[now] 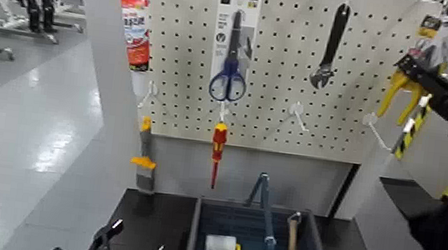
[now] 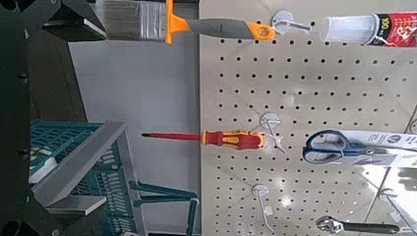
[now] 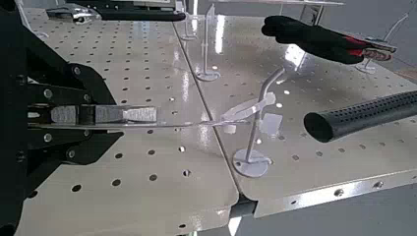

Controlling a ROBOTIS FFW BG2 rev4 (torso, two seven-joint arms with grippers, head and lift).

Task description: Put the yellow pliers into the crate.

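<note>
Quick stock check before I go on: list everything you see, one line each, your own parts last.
yellow pliers: one, yellow handles, upper right of pegboard, at the right gripper
crate: one, dark blue-grey, on the table below the board
pegboard: one, white, upright behind the crate
scissors: one, blue handles, carded, board centre
wrench: one, black, right of scissors
screwdriver: one, red and yellow, below scissors
tube: one, white and red, board's left edge
paint roller: one, white, yellow handle, in crate
left gripper: low, left of crate
right gripper: raised at the pliers
</note>
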